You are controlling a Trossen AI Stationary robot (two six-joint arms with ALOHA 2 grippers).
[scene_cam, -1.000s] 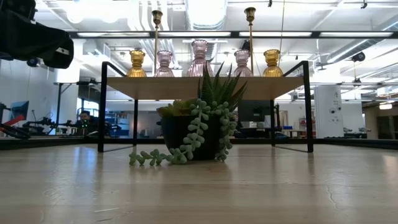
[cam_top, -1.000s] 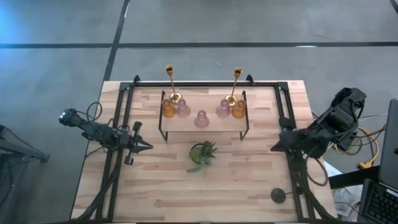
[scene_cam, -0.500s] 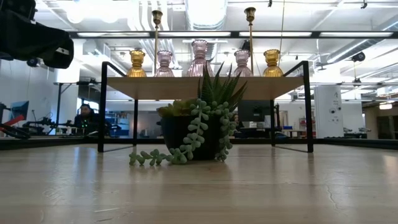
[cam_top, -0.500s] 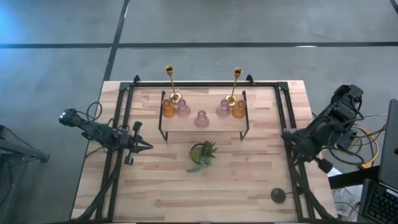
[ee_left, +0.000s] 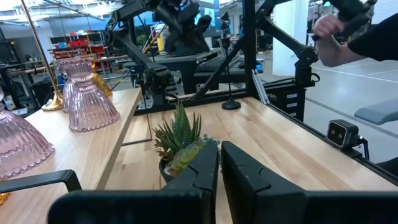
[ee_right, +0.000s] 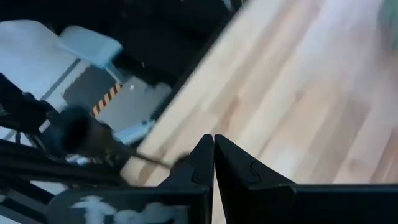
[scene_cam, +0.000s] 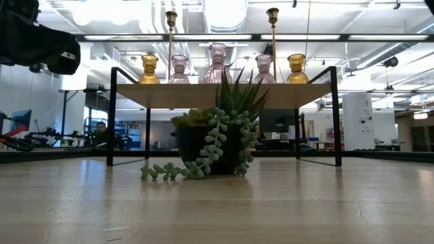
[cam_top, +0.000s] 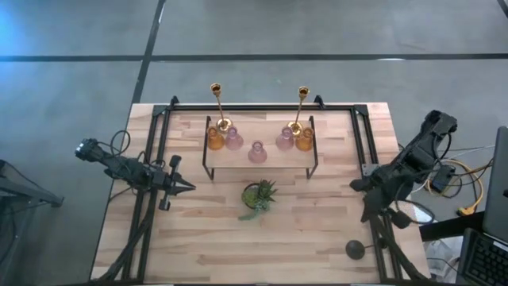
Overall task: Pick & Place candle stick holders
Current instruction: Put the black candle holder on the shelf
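On the wooden worktop stands a small black-framed shelf, and on it are the candle stick holders: two gold sticks at the back corners, two amber glass holders at the ends and three pink glass holders between them. A small green plant sits on the worktop just in front of the shelf. The left gripper waits at the left side with its fingers clenched on nothing, and the right gripper is at the right edge, also clenched and empty.
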